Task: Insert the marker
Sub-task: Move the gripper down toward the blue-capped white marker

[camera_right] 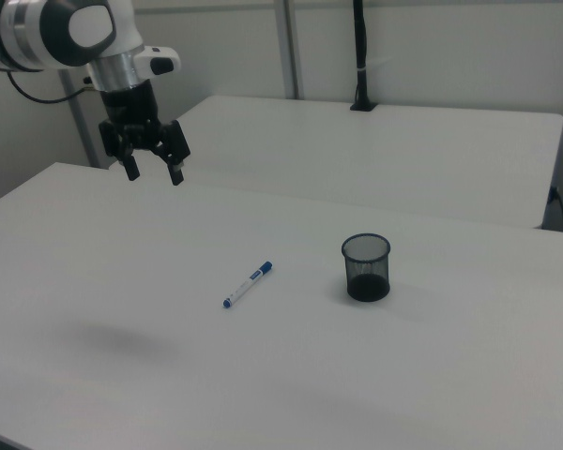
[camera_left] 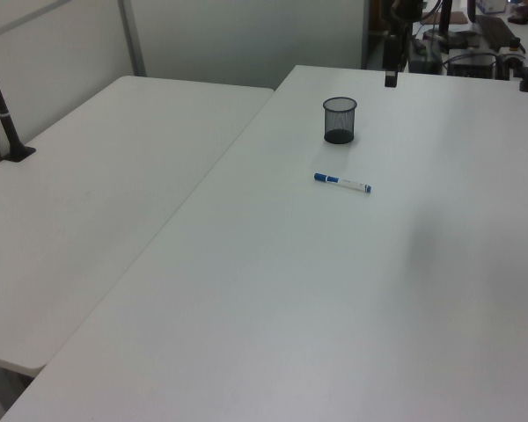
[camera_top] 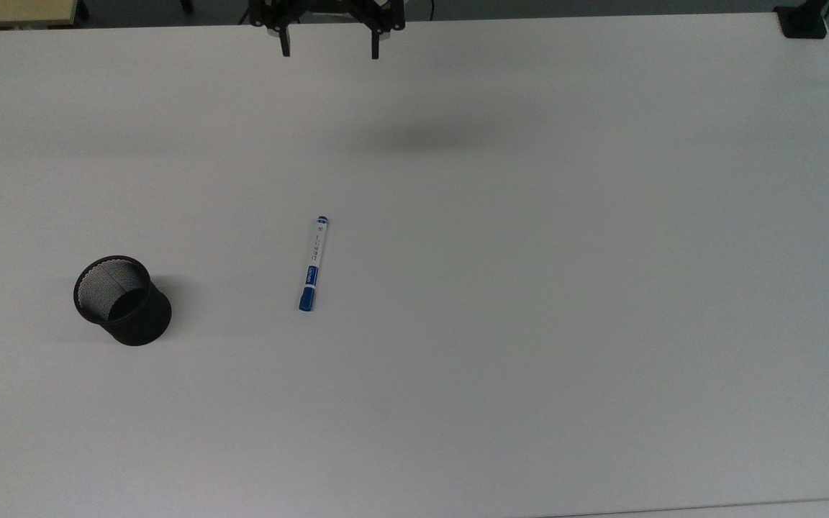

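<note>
The marker (camera_top: 314, 263) lies flat on the white table (camera_top: 529, 288), a slim white barrel with a blue cap and blue end; I also see the marker (camera_left: 342, 182) in the left view and the marker (camera_right: 248, 284) in the right view. The black mesh cup (camera_top: 122, 300) stands upright to the top view's left of it, seen too as the cup (camera_left: 340, 120) and the cup (camera_right: 366, 267). My gripper (camera_top: 329, 52) hangs open and empty high above the table's far edge, well away from both; the right view shows the gripper (camera_right: 154, 173) with its fingers spread.
A second white table (camera_left: 97, 202) adjoins on the left view's left, with a black clamped post (camera_left: 4, 110) on it. Another black clamp (camera_top: 803, 21) sits at the top view's upper right corner. Wide bare tabletop surrounds the marker and cup.
</note>
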`<act>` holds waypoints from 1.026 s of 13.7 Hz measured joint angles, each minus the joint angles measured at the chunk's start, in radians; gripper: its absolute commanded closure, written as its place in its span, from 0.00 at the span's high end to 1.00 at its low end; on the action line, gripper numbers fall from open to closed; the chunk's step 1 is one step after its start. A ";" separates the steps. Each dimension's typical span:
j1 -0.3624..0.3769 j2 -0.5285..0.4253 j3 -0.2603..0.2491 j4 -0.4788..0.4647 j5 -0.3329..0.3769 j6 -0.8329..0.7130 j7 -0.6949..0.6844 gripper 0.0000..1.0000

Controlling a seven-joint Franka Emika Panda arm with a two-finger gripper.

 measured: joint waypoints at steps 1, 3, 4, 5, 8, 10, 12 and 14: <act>0.013 0.000 0.003 0.000 0.000 0.000 0.000 1.00; 0.010 0.001 0.001 -0.001 0.000 0.000 0.000 1.00; 0.009 0.001 0.000 -0.001 0.000 0.000 0.000 1.00; 0.009 0.001 0.000 -0.001 0.000 0.000 0.000 1.00; 0.009 0.001 0.000 -0.001 0.000 0.000 0.000 1.00; 0.008 0.001 -0.001 -0.001 0.000 0.000 0.000 1.00; 0.008 0.002 -0.002 -0.001 0.000 0.000 0.000 1.00; 0.007 0.010 -0.005 -0.002 0.000 0.009 0.000 1.00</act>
